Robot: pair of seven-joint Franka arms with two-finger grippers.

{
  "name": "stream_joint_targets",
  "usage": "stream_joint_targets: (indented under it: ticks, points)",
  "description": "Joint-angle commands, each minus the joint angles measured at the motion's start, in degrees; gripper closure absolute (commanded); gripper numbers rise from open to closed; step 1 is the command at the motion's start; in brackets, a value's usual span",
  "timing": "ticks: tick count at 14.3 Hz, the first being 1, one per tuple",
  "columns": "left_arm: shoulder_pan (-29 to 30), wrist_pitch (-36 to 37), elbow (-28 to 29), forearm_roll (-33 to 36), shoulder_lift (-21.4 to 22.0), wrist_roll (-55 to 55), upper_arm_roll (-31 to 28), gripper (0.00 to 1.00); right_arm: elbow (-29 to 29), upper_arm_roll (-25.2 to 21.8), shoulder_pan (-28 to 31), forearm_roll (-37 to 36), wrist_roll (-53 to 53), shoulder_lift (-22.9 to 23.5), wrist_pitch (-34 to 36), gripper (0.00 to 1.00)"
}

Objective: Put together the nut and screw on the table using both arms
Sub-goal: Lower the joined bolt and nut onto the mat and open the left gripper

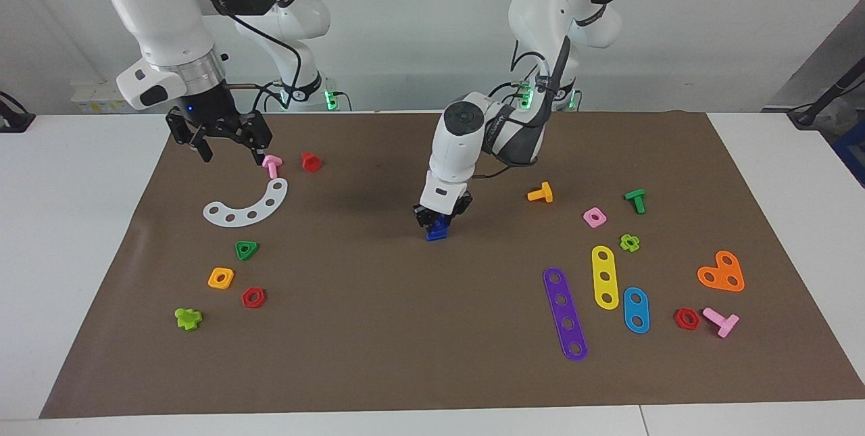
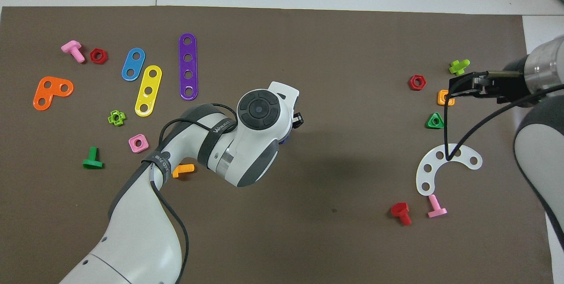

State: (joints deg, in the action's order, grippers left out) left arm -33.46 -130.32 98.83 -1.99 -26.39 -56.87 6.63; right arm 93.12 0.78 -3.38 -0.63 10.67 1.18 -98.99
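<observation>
Left gripper (image 1: 440, 218) is down at mid-mat on the tabletop (image 1: 81, 233), fingers closed on the dark-blue screw (image 1: 437, 231), which sits at mat level right under the fingertips. From overhead the left arm's wrist covers nearly all of it; only a blue sliver shows at the wrist's edge. Can't tell screw from nut in that blue piece, and can't tell if it rests on the mat or is just off it.

Right gripper (image 1: 228, 150) hangs in the air over the right arm's end of the mat, fingers spread open, holding nothing. Below it: pink screw (image 1: 272, 165), just beside it, and white curved strip (image 1: 246, 206). Red screw (image 1: 310, 161) lies beside the pink one.

Green triangular nut (image 1: 246, 249), orange square nut (image 1: 221, 278) and red hex nut (image 1: 253, 297) lie farther from the robots than the strip.
</observation>
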Motion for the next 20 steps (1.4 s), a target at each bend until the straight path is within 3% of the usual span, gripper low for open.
stream_joint_targets:
  ticks: [1,2,3,4,5,8,13,20]
  points:
    - [-0.8,-2.9,2.1,1.4,0.5,-0.4,-0.6,1.00,0.9,0.6,0.3,0.5,-1.7,-1.2,0.8,0.00]
    - [-0.6,-2.7,2.2,1.4,0.5,-0.3,-0.6,1.00,1.0,0.6,0.3,0.5,-1.7,-1.3,1.1,0.00]
    - [-0.6,-2.7,2.0,1.4,0.5,-0.2,-0.6,0.79,1.2,0.7,0.3,0.5,-1.6,-1.4,1.9,0.00]
    - [-0.6,-2.8,1.9,1.5,0.5,-0.1,-0.6,0.28,1.4,0.7,0.3,0.5,-1.7,-1.7,2.6,0.00]
    - [-0.6,-2.7,1.7,2.0,0.5,0.3,-0.6,0.00,1.5,0.6,0.3,0.5,-1.7,-2.0,2.7,0.00]
    - [-0.1,-1.2,0.0,3.2,0.4,0.7,-0.6,0.00,3.5,0.7,0.7,0.6,-1.7,-3.7,2.7,0.00]
    - [8.2,14.6,-11.2,-0.2,0.0,13.2,-0.3,0.00,4.3,0.6,1.1,0.9,-1.8,-4.4,2.3,0.00]
    - [25.3,31.1,-10.2,-0.7,8.8,44.8,-0.7,0.00,2.0,0.3,0.9,0.4,-1.9,-3.5,3.5,0.00]
